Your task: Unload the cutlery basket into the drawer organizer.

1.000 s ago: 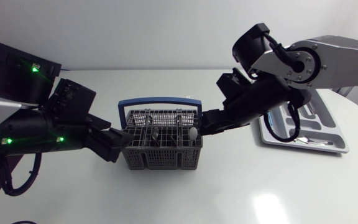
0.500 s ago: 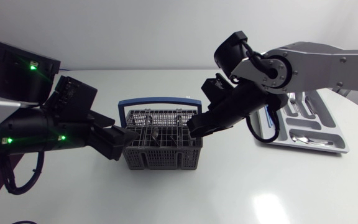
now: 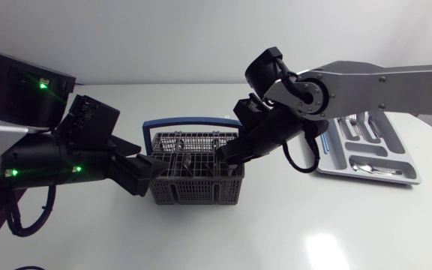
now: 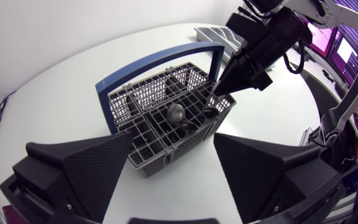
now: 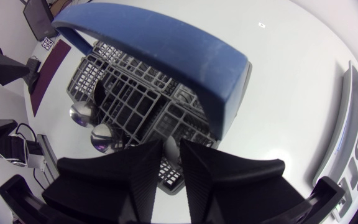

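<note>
The grey cutlery basket [image 3: 193, 184] with a blue handle [image 3: 190, 121] stands mid-table. Silvery spoons [image 4: 178, 115] stand in its compartments, their bowls [image 5: 82, 112] up. My left gripper [image 3: 152, 169] is at the basket's left end, open, with the basket's corner [image 4: 160, 165] between its wide fingers [image 4: 86, 168] and clear of both. My right gripper [image 3: 227, 154] points down into the basket's right end [image 4: 218, 89]. Its fingers [image 5: 129, 168] are nearly together on the bowl of a spoon. The grey drawer organizer [image 3: 366, 161] lies to the right.
The organizer holds some cutlery [image 3: 362, 166] in its slots. My right arm [image 3: 351, 82] crosses above the table between basket and organizer. Bare white table [image 3: 276, 225] lies in front of the basket.
My right arm has swung left and lowered its gripper into the basket's right end while its fingers came together. The left arm and the basket have stayed put.
</note>
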Tool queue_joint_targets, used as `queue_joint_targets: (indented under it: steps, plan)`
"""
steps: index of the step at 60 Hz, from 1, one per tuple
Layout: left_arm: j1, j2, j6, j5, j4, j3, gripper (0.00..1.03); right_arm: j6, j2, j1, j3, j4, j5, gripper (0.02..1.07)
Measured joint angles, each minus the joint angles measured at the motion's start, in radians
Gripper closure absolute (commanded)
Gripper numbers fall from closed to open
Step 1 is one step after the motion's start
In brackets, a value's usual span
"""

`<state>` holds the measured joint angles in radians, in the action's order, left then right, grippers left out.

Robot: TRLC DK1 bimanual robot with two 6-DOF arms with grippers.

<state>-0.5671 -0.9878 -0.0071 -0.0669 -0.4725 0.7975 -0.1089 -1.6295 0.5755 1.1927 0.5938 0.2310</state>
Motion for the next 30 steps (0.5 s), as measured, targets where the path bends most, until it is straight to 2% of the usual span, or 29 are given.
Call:
queue_joint_targets:
  steps: [4,30]
  plan:
    - [0.000,0.000,0.000,0.000,0.000,-0.001,0.12,0.000,0.000,0.002,0.000,-0.001,0.000,1.01]
    - [-0.004,0.000,0.000,0.000,0.007,-0.017,0.12,0.000,0.068,0.002,-0.002,-0.003,0.004,1.01]
